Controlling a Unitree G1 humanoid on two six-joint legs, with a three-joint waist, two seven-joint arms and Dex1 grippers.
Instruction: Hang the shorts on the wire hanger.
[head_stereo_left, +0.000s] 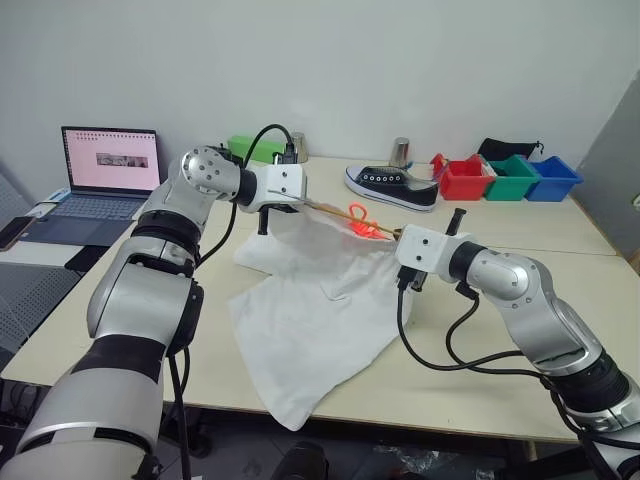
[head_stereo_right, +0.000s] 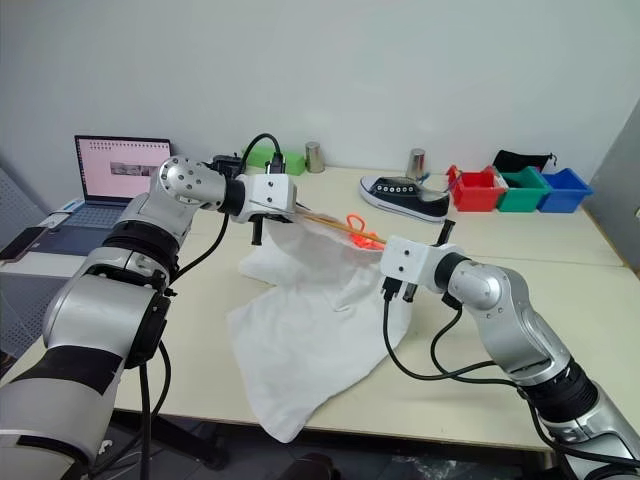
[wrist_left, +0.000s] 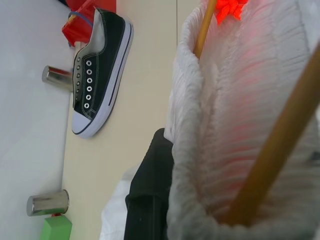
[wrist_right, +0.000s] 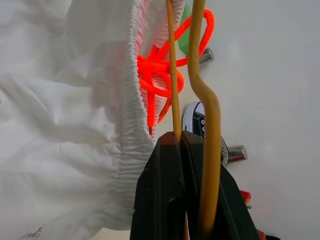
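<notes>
Shorts (head_stereo_left: 310, 320) draped over table (head_stereo_left: 520, 390) edge, waistband pinched in closed left hand (head_stereo_left: 268, 212), wire hanger (wrist_right: 210, 125) clamped in closed right hand (wrist_right: 182, 145); risk: elastic slipping off wire if stretched.

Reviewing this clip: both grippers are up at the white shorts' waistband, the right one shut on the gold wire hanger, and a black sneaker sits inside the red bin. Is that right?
Not quite. The black sneaker is not inside the red bin; the left eye view shows it on the table beside that bin. The rest holds: both the left gripper and right gripper are at the shorts, the right shut on the wire hanger.
</notes>
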